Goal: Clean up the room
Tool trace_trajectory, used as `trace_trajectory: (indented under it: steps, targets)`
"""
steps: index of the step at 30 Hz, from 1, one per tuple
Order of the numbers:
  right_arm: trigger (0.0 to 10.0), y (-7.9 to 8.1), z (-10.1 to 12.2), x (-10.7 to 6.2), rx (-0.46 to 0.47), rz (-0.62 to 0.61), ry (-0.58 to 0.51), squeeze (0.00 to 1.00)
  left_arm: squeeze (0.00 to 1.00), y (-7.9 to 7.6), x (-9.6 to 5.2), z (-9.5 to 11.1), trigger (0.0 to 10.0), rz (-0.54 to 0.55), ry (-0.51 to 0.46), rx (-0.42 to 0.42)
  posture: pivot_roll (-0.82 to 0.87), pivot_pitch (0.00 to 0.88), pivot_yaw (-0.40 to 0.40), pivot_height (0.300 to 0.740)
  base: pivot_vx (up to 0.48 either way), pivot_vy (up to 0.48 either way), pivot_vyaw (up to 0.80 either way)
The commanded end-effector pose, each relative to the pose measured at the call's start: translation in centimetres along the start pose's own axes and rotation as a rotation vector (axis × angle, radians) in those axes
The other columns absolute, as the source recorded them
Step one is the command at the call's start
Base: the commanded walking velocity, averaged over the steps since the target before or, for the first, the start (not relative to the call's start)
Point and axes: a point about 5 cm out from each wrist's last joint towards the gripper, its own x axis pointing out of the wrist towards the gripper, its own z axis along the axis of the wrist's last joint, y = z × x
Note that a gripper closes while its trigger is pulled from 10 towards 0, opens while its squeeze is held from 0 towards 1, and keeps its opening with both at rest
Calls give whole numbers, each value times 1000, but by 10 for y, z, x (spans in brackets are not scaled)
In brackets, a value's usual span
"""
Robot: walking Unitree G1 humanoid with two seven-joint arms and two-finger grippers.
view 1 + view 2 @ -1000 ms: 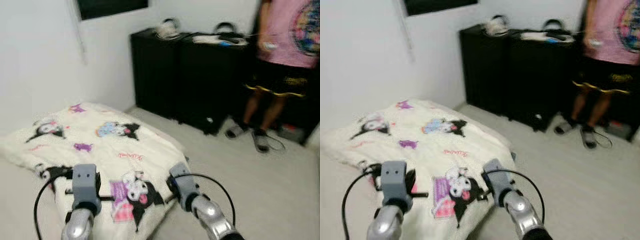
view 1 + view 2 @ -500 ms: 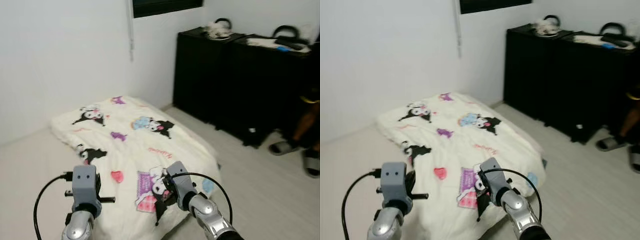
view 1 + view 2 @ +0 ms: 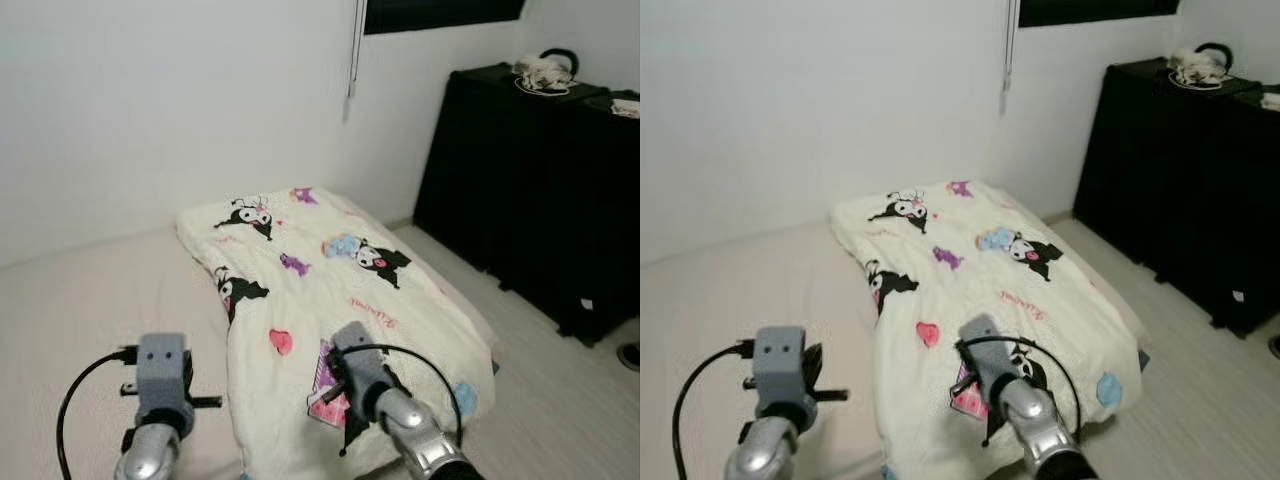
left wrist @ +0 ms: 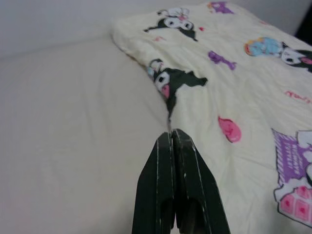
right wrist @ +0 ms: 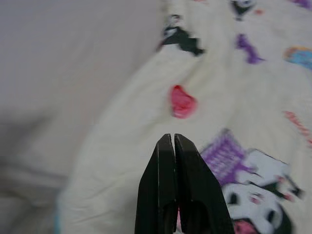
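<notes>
A cream blanket (image 3: pixel 330 270) printed with black cartoon figures, hearts and purple shapes lies crumpled over the right part of a low beige mattress (image 3: pixel 90 300). Both silver arms are raised low in front of me. The left arm (image 3: pixel 163 375) hangs over the bare mattress. My left gripper (image 4: pixel 172 134) is shut and empty, its tips pointing at the blanket's edge. The right arm (image 3: pixel 360 375) is over the blanket's near part. My right gripper (image 5: pixel 169 138) is shut with nothing in it, near a red heart (image 5: pixel 182 101).
Tall black cabinets (image 3: pixel 530 190) stand along the right wall, with a pale bundle (image 3: pixel 543 72) on top. A blind cord (image 3: pixel 352 60) hangs down the white wall behind the mattress. Light floor (image 3: pixel 560 400) runs between mattress and cabinets.
The camera has swung left: the person and part of the cabinets have slid out to the right, and more bare mattress shows. Both arms keep their pose.
</notes>
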Motion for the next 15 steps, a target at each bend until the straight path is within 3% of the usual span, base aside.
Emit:
trace_trajectory:
  steps: [1,15]
  targets:
    - [10000,2,-5,-2,0,2,20,0,0,0,-1,-5,10000,-1,25,4,-18,0,-19,740,0,0,800]
    - [10000,-4,-6,-5,15,-40,5,0,0,-2,-2,-7,10000,-8,35,8,-23,0,-15,740,0,0,800]
